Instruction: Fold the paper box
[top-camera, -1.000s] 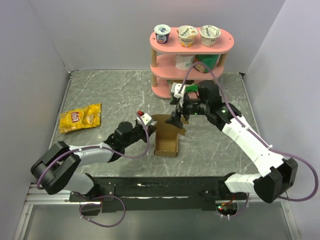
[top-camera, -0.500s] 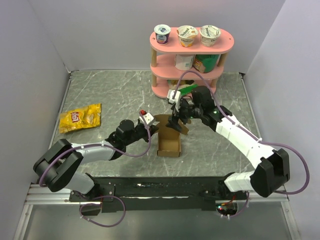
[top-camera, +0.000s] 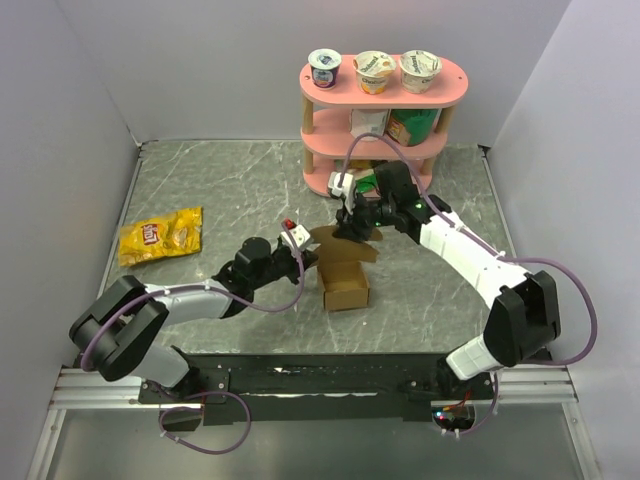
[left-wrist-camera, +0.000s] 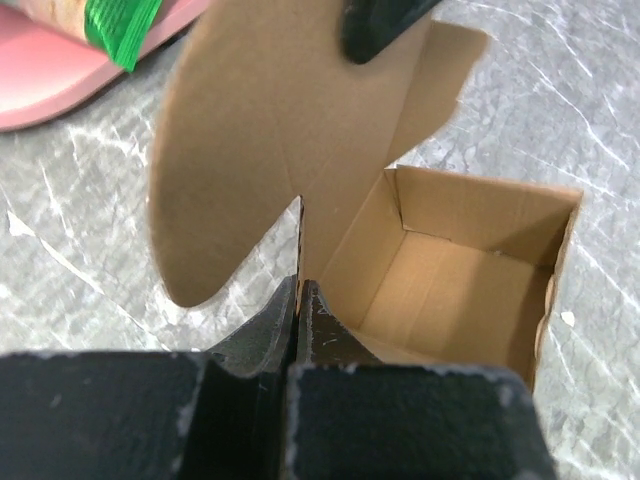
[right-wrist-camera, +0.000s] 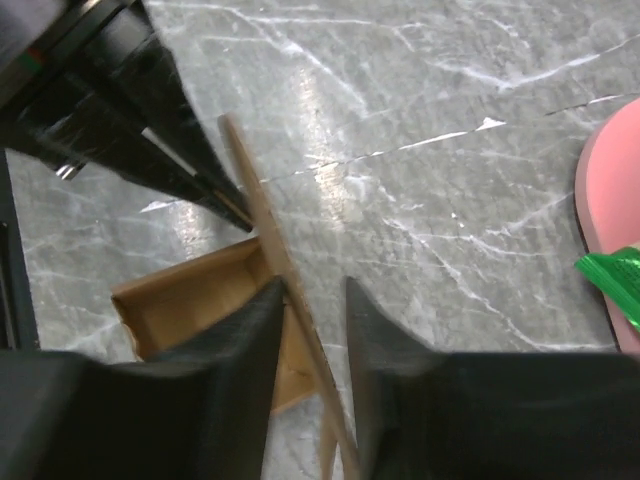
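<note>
Brown cardboard, the paper box (top-camera: 345, 285) sits mid-counter with its sides already up and its top open. Only the lid flap (top-camera: 335, 245), standing upright, seems left to fold and tuck. The left end effector (left-wrist-camera: 298, 295) is pinched shut on a side edge; the right end effector (right-wrist-camera: 312, 290) straddles the flap, fingers apart, not yet clamped. Pale room walls (top-camera: 200, 70) enclose the grey marbled counter (top-camera: 200, 180).
</note>
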